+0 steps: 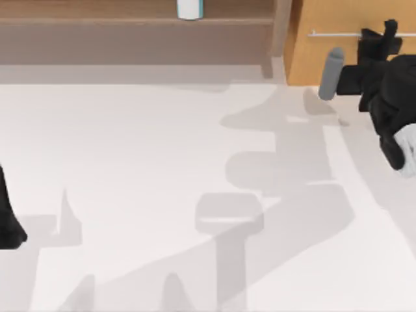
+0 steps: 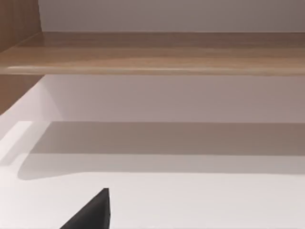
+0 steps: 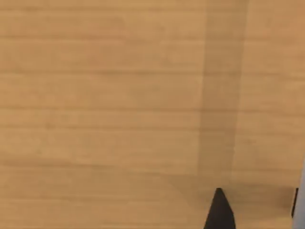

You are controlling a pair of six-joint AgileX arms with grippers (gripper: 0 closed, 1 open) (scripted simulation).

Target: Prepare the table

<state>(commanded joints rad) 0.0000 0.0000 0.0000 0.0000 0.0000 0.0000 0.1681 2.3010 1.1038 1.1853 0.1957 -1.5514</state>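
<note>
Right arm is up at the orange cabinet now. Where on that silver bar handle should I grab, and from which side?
Grip the silver bar handle along its exposed straight span, coming square at the cabinet front from the table side, one finger on each side of the bar. It is thin and horizontal. The right gripper is already there; the left arm is parked at the table's left edge.

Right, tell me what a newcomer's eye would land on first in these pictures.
First, the right arm's gripper at the top view's far right, up against the orange-wood drawer cabinet by its silver bar handle. Next, the broad white table, crossed by grey shadows. Then the tan shelf unit along the back, with a white and teal container on it; the left arm sits at the left edge.
</note>
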